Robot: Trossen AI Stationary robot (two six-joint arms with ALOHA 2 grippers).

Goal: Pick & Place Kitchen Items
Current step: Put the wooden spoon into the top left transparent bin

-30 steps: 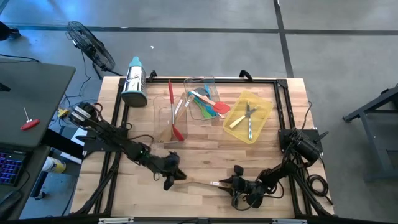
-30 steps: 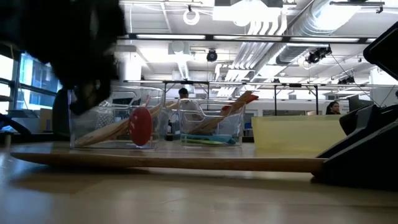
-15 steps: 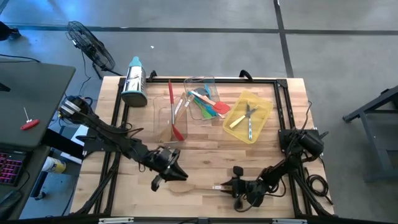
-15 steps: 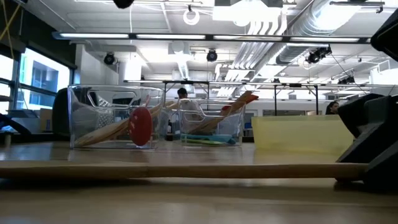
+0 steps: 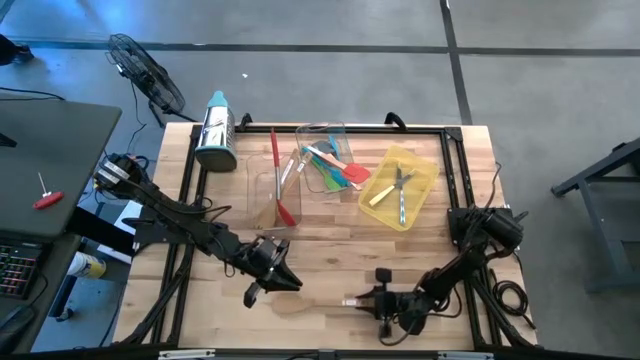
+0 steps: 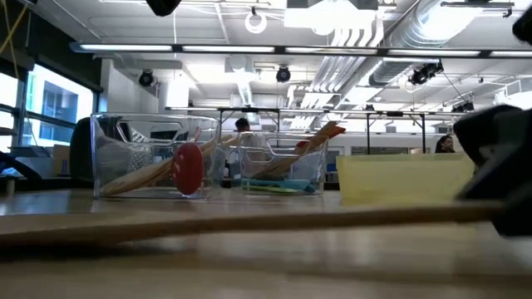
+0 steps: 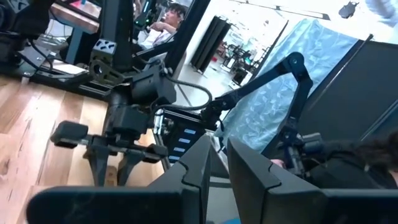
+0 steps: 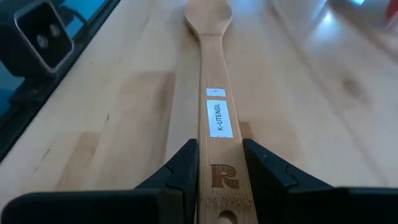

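A wooden spoon (image 5: 315, 303) lies along the table's near part, its bowl (image 8: 208, 15) toward the left. It also shows in the low view (image 6: 249, 223). My right gripper (image 5: 362, 299) is shut on its handle. My left gripper (image 5: 280, 278) hovers above and just to the far left of the bowl, touching nothing. Its fingers (image 7: 249, 177) stand together with only a narrow slit between them. Other utensils lie in two clear trays (image 5: 272, 190) (image 5: 322, 150) and a yellow tray (image 5: 400, 185). My right gripper pinches the spoon's handle near its free end (image 8: 219, 177) between its two fingers (image 8: 183, 171), one on each narrow side. The fingers come level from the table's right and lie along the handle. The spoon slopes, its handle end higher; whether the bowl touches the table I cannot tell.
A steel box grater with a teal top (image 5: 215, 130) lies at the far left. The black frame rails (image 5: 185, 190) run along the table's left and right sides. Bare wood lies between the trays and the spoon.
My left gripper has risen from beside the spoon's bowl end and now hangs above it. My right gripper has drawn the spoon a little toward the table's near edge. The handle end now stands higher than the bowl end.
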